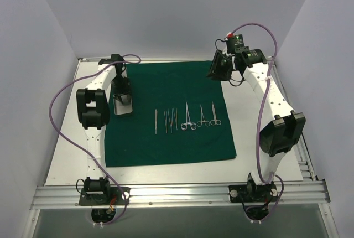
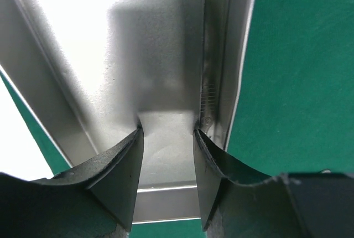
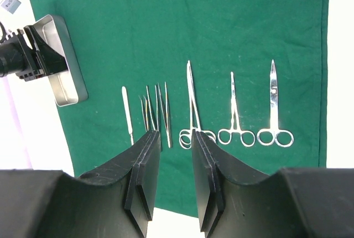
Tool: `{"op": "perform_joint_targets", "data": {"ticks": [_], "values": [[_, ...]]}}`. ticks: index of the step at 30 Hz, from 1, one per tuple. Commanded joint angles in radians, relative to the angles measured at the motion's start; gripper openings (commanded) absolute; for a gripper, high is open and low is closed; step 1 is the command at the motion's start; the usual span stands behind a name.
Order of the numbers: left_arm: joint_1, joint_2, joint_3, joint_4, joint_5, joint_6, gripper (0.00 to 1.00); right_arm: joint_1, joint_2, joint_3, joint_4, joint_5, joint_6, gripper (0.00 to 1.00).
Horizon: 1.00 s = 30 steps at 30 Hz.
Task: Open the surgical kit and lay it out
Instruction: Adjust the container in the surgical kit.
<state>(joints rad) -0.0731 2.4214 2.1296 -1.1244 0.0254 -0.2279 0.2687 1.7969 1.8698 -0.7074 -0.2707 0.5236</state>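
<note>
The dark green drape (image 1: 171, 88) lies spread flat on the table. A row of steel tools lies on its middle: a thin handle (image 3: 128, 113), tweezers (image 3: 157, 110), two ring-handled forceps (image 3: 234, 110) and a pair of scissors, also seen in the top view (image 1: 188, 117). The small silver tray (image 1: 124, 113) sits on the drape's left edge. My left gripper (image 1: 120, 95) is down in the tray (image 2: 155, 55), open (image 2: 167, 130), with only the tray floor between its fingers. My right gripper (image 1: 219, 66) hangs open and empty (image 3: 176, 135) above the drape's far right corner.
The white table (image 1: 72, 155) shows as bare strips left, right and in front of the drape. An aluminium rail (image 1: 177, 193) carrying both arm bases runs along the near edge. White walls close in the left, right and back sides. Purple cables loop off both arms.
</note>
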Motion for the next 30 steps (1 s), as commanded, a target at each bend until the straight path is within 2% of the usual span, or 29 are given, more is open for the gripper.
{"op": "perform_joint_targets", "data": {"ticks": [1, 12, 18, 21, 30], "values": [[0.001, -0.007, 0.007, 0.000, -0.038, -0.005, 0.50, -0.005, -0.019, -0.014, -0.001, -0.021, -0.013, 0.30], [-0.002, -0.179, 0.003, 0.023, -0.042, -0.008, 0.51, -0.011, -0.019, -0.037, 0.039, -0.056, -0.014, 0.30], [0.018, -0.238, -0.013, 0.012, -0.137, -0.013, 0.64, -0.016, -0.019, -0.057, 0.066, -0.084, -0.011, 0.30], [0.038, -0.219, -0.020, -0.006, -0.136, -0.017, 0.68, -0.017, -0.021, -0.060, 0.071, -0.094, -0.010, 0.30], [0.064, -0.105, 0.015, -0.023, -0.111, -0.018, 0.67, -0.034, -0.042, -0.077, 0.057, -0.099, -0.020, 0.30]]}}
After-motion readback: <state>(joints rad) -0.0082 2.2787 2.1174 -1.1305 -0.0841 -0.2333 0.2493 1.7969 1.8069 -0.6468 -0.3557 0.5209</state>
